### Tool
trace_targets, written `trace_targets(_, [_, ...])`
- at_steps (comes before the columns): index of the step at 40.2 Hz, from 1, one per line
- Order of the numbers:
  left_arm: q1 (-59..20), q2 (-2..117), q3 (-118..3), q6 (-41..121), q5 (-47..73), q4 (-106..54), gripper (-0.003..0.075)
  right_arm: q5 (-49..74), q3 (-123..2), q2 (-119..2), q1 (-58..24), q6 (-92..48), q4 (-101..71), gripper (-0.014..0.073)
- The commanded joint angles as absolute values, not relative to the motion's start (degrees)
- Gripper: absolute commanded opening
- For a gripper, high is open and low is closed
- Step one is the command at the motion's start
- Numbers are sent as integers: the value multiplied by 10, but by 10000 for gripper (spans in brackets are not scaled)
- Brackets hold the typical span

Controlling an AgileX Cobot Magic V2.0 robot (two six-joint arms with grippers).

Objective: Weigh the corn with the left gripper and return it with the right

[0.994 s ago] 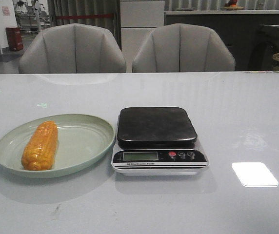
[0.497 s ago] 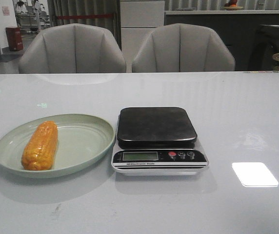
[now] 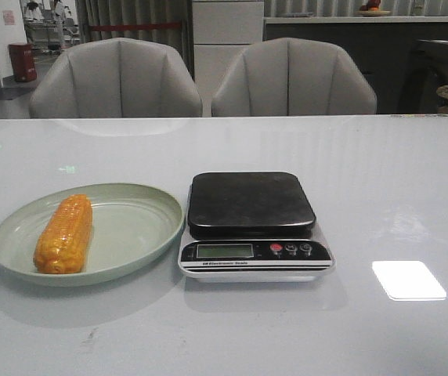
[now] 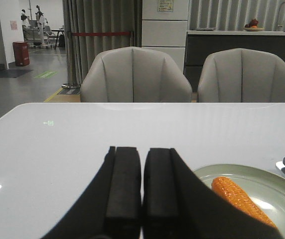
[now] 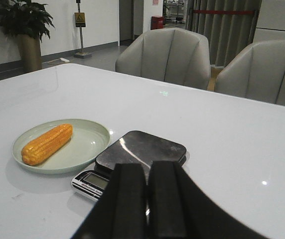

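Observation:
The orange-yellow corn (image 3: 65, 233) lies on a pale green plate (image 3: 138, 219) at the table's left. It also shows in the left wrist view (image 4: 242, 200) and the right wrist view (image 5: 48, 143). A kitchen scale (image 3: 254, 225) with a dark bare platform stands right of the plate. My left gripper (image 4: 142, 152) is shut and empty, held back from the plate on its left. My right gripper (image 5: 147, 167) is shut and empty, nearer than the scale (image 5: 137, 154). Neither gripper shows in the front view.
Two grey chairs (image 3: 118, 78) (image 3: 293, 77) stand behind the table's far edge. A bright light patch (image 3: 409, 280) lies on the white table right of the scale.

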State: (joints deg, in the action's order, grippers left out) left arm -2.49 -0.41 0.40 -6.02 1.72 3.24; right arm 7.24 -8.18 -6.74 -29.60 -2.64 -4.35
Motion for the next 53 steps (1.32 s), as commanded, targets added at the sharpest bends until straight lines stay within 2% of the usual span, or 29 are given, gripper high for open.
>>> trace_targets(1, [-24, -15, 4, -62, -26, 32, 114, 13, -82, -74, -281, -31, -38, 187])
trace_targets(10, [-24, -15, 4, -62, -26, 32, 114, -26, -41, -67, -158, -31, -38, 187])
trace_targets(16, [-24, -15, 4, -62, -26, 32, 114, -37, -10, -20, -91, -31, -38, 187])
trace_targets(21, [-24, -15, 4, -62, -26, 32, 114, -42, 18, 19, -86, -31, -38, 187])
trace_targets(53, [-24, -14, 4, -62, -26, 32, 114, -28, 17, 17, -86, -31, -38, 187])
